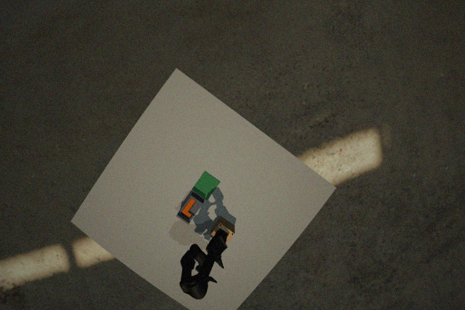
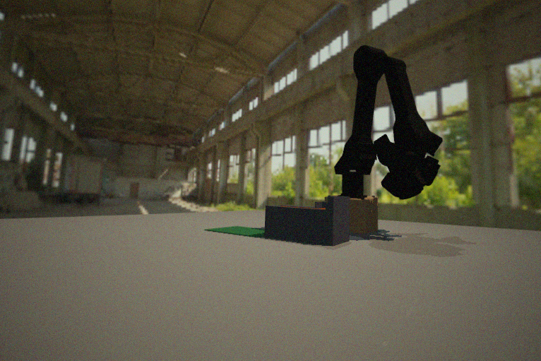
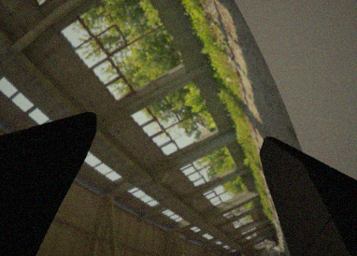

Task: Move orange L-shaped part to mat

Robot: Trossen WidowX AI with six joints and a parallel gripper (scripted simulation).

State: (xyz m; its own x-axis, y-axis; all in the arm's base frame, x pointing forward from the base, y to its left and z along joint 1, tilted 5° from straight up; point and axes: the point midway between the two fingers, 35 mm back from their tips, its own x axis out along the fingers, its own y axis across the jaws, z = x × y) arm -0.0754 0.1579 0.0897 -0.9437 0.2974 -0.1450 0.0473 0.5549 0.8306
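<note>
The orange L-shaped part (image 1: 187, 208) lies in the grey tray (image 1: 196, 206) (image 2: 293, 225) and looks level with its top; only a thin orange line shows above the tray wall in the exterior view. Its long leg points toward the green mat (image 1: 206, 182) (image 2: 234, 231), and its foot is at the end away from the mat. The mat is bare beside the tray. My gripper (image 3: 181, 135) is open, with nothing between its two dark fingers in the wrist view. It is raised well above the table and off to one side of the tray; its fingertips show beside the arm in the top view.
The black arm (image 1: 211, 257) (image 2: 366, 107) stands on a wooden block (image 2: 364, 216) close to the tray. The tray has a raised dark end block (image 2: 339, 218). The pale table (image 1: 248, 155) ends in straight edges. Arm shadows fall beside the tray.
</note>
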